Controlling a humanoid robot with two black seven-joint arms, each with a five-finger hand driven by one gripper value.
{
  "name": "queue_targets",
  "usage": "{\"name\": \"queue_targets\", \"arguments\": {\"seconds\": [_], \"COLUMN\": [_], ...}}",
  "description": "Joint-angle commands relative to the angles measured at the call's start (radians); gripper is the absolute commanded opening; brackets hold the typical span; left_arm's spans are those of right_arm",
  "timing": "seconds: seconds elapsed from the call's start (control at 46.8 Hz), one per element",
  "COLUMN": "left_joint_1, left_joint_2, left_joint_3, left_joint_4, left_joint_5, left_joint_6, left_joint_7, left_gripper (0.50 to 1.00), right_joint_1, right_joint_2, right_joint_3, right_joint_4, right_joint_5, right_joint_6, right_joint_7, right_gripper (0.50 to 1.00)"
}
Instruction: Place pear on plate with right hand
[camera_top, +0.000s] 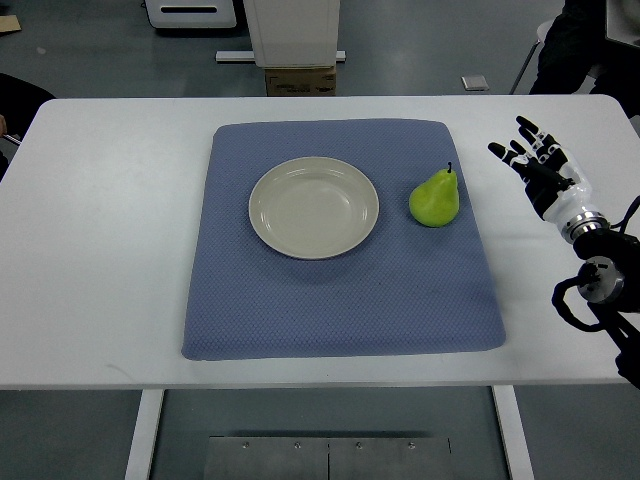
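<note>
A green pear (435, 199) with a dark stem lies on the blue mat (340, 310), just right of a round cream plate (314, 207) that holds nothing. My right hand (531, 158) hovers over the white table to the right of the mat, a short way from the pear. Its black and white fingers are spread and hold nothing. The left arm does not show.
The white table (100, 260) carries the mat in its middle. Beyond the far edge stand a cardboard box (299, 80) and white equipment bases. A dark shape, perhaps a person, sits at the top right corner (585, 45).
</note>
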Motion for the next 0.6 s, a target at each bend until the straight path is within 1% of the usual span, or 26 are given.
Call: {"name": "queue_targets", "arguments": {"seconds": [0.0,0.577], "left_joint_1": [0.002,0.002], "left_joint_2": [0.0,0.0], "left_joint_3": [0.0,-0.003], "left_joint_4": [-0.001,0.001], "left_joint_5": [0.0,0.0], "left_joint_6": [0.0,0.009], "left_joint_7": [0.0,0.002], "left_gripper": [1.0,1.0], "right_joint_1": [0.0,0.01], "right_joint_2": [0.0,-0.005], "right_joint_3": [0.003,0.006], "right_joint_4": [0.0,0.0], "right_joint_5": [0.0,0.0], "right_joint_6": [0.0,0.0], "right_joint_7": [0.0,0.002], "right_gripper": [1.0,1.0]}}
